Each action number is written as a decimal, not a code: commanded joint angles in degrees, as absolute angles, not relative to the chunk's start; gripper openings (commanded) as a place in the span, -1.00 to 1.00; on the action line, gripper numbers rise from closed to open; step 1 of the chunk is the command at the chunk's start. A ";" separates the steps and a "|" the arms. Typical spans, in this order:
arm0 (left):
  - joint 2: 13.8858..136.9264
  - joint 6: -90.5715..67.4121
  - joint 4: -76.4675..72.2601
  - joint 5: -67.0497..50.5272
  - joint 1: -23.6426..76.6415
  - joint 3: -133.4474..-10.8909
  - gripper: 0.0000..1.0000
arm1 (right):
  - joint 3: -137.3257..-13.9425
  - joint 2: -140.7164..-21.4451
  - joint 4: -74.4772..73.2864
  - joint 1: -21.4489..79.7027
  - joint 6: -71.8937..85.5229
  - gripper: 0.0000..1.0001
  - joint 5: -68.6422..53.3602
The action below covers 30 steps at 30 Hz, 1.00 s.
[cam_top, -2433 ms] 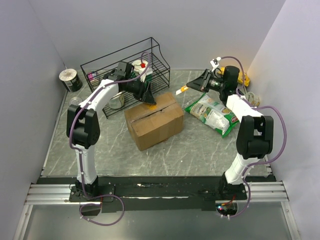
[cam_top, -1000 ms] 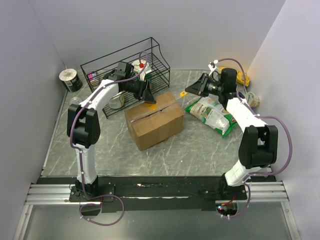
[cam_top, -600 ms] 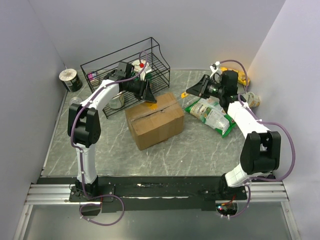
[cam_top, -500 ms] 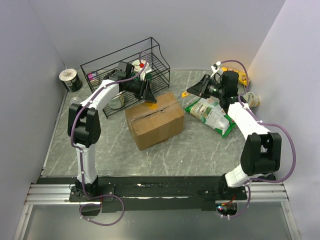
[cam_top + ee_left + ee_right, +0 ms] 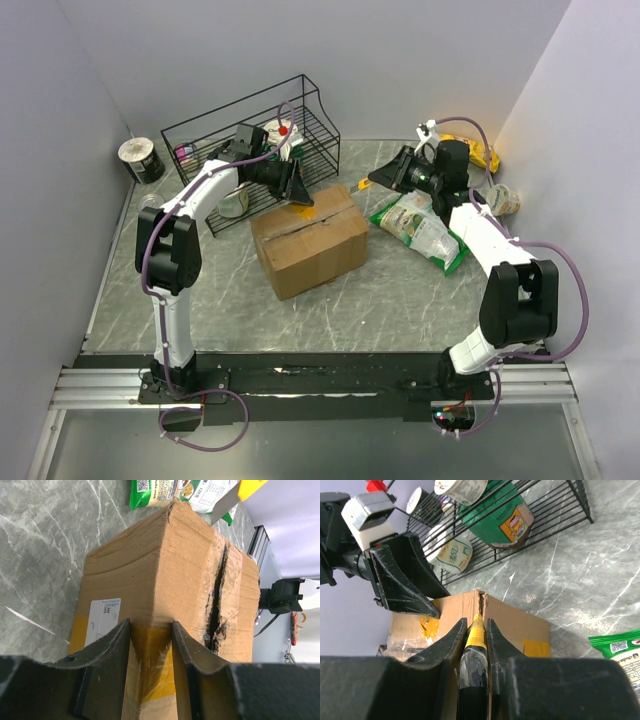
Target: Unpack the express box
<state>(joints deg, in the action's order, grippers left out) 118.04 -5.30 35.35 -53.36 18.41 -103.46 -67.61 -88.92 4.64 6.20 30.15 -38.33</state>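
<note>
Where a black wire rack [image 5: 315, 130] is seen at the far left, the left gripper [image 5: 298, 196] is set on the express box [image 5: 310, 245], jaws parted astride its yellow-taped far edge. The box is placed mid-counter [image 5: 390, 295], its top seam torn. A yellow-handled blade [image 5: 476, 632] is clamped in the right gripper [image 5: 388, 177], beside a green snack bag [image 5: 425, 228].

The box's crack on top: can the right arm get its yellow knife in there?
Probably yes. The right tool holds the yellow knife aimed at the crack where it meets the edge of the box, with nothing between them. The left tool sits on the far edge, off to the side.
</note>
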 commanded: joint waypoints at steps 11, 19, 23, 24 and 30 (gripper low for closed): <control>119.53 -5.27 35.59 -51.24 19.16 -102.48 -0.34 | -69.52 -87.80 7.82 7.38 28.13 -1.00 -35.78; 119.79 -5.10 35.69 -51.24 19.16 -102.57 -0.35 | -69.96 -87.80 7.30 7.29 26.72 -1.00 -34.98; 119.88 -5.27 35.68 -51.24 19.16 -102.57 -0.35 | -70.14 -88.24 6.15 7.29 26.28 -1.00 -35.42; 119.88 -5.19 35.60 -51.24 19.16 -102.57 -0.35 | -70.14 -88.16 5.98 7.38 26.11 -1.00 -35.51; 119.97 -5.80 35.51 -51.06 19.16 -102.48 -0.36 | -69.79 -88.07 4.57 7.82 26.19 -1.00 -36.04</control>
<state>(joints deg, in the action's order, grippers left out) 118.04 -5.63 35.09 -53.32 18.35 -103.39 -68.47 -89.49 4.62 7.20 27.18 -35.62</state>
